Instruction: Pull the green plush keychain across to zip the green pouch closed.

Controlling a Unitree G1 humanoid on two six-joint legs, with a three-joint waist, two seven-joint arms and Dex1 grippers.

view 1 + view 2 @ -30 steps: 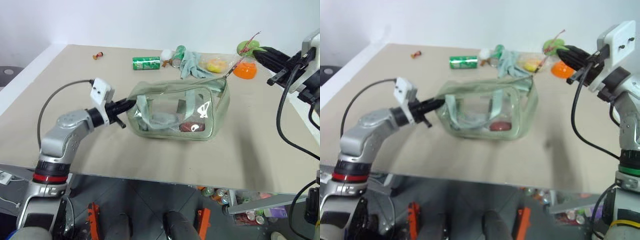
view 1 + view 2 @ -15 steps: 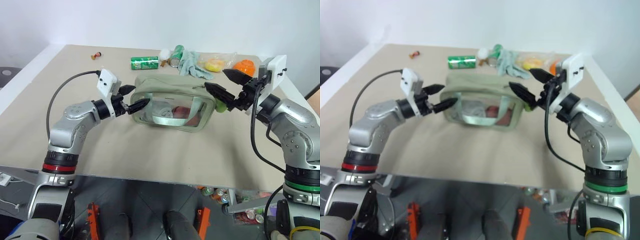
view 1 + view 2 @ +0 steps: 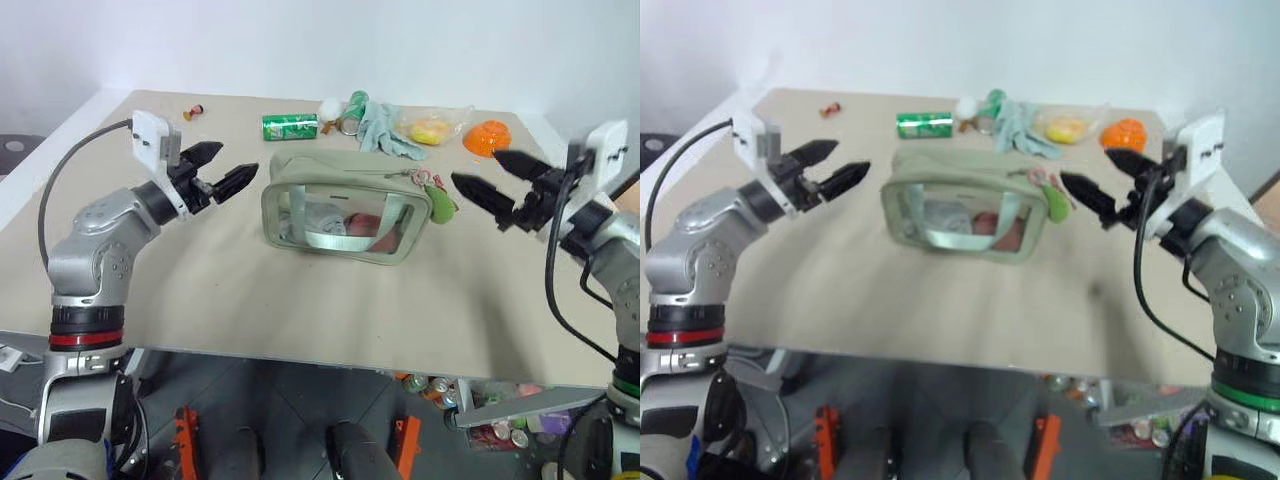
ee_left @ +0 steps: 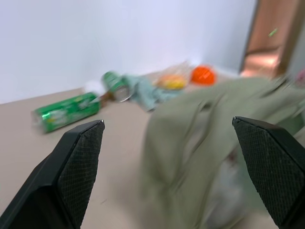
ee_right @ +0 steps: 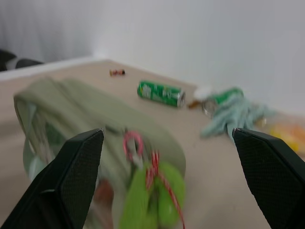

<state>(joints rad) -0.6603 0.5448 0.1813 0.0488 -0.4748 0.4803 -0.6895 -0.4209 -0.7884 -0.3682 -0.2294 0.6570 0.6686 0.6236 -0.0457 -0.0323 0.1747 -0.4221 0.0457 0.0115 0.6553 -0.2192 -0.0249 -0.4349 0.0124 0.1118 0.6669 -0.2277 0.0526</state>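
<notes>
Green pouch (image 3: pixel 340 215) zipped lengthwise, green plush keychain (image 3: pixel 439 202) at its 3 o'clock end nearest right gripper (image 3: pixel 500 192); both jaws wide open, empty.

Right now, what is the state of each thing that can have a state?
Pouch: zipped shut, resting on the table.
Keychain: hanging free at the pouch's right end.
Soda can: lying on its side.
Left gripper: open, empty.
Right gripper: open, empty.

Two silver-grey jointed arms. Left arm (image 3: pixel 95 255): red band, black ring. Right arm (image 3: pixel 1230 290): green band. White camera box on each wrist, black cable looping back. Black tapered fingers (image 4: pixel 78 162), cross-hatched pads.
</notes>
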